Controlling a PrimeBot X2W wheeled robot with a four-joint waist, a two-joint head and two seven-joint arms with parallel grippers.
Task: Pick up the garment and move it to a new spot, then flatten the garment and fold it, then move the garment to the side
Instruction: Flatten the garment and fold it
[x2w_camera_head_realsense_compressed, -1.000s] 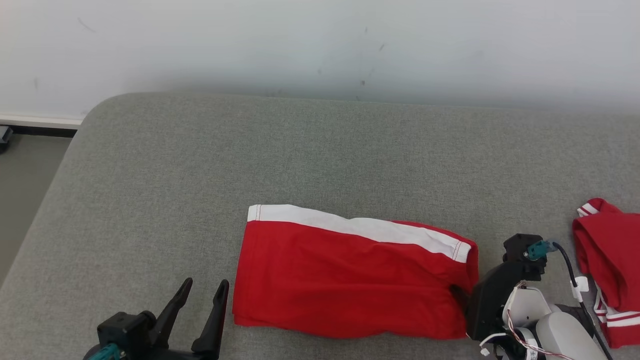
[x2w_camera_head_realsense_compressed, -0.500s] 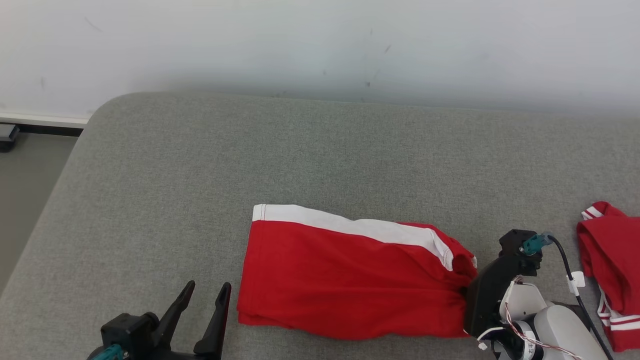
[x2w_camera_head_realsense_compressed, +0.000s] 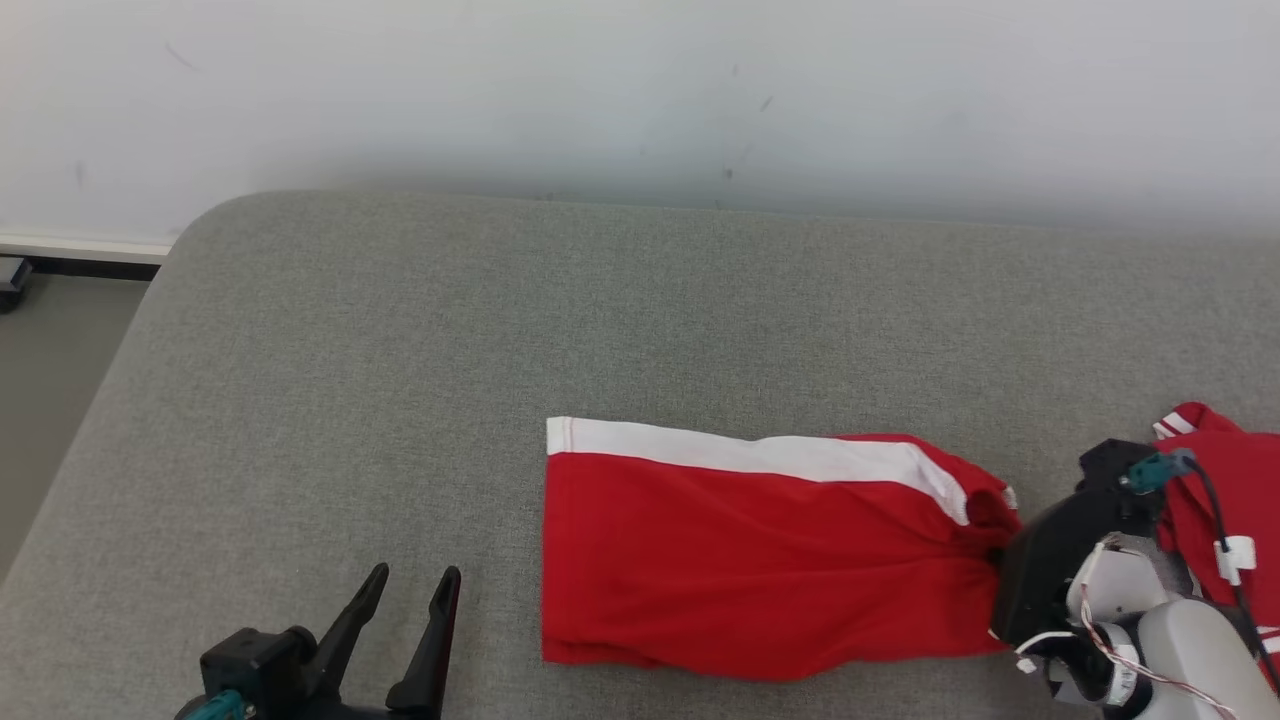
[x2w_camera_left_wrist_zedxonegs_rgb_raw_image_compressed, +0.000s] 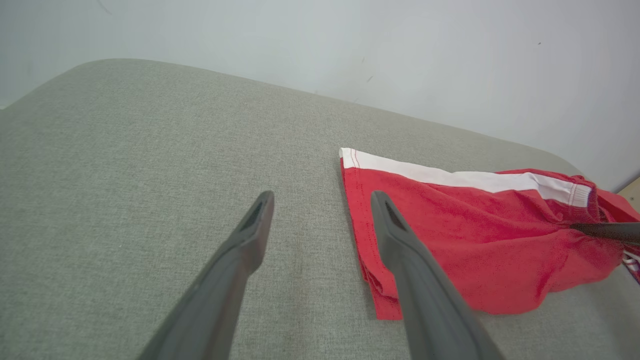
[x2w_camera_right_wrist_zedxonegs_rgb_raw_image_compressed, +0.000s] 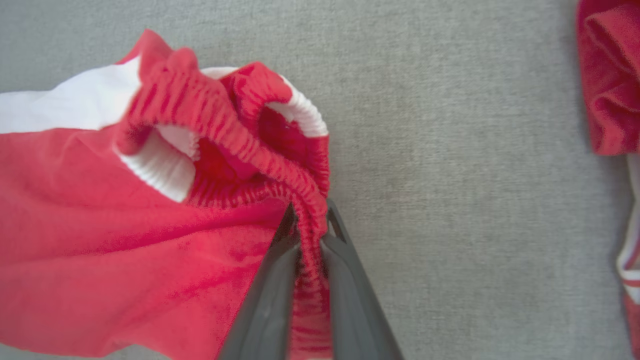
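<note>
Pinching the garment (x2w_camera_right_wrist_zedxonegs_rgb_raw_image_compressed: 125, 200) by its bunched red waistband, my right gripper (x2w_camera_right_wrist_zedxonegs_rgb_raw_image_compressed: 310, 220) has its fingers closed tight on the elastic right at their tips. The rest of the folded red cloth, with its white band, lies flat on the grey cushion (x2w_camera_head_realsense_compressed: 400, 350), stretching away to that hand's left. A second red garment (x2w_camera_head_realsense_compressed: 1215, 480) sits just beside its wrist. My left gripper (x2w_camera_head_realsense_compressed: 415, 572) is empty, jaws spread wide, the garment's hem near its right finger.
</note>
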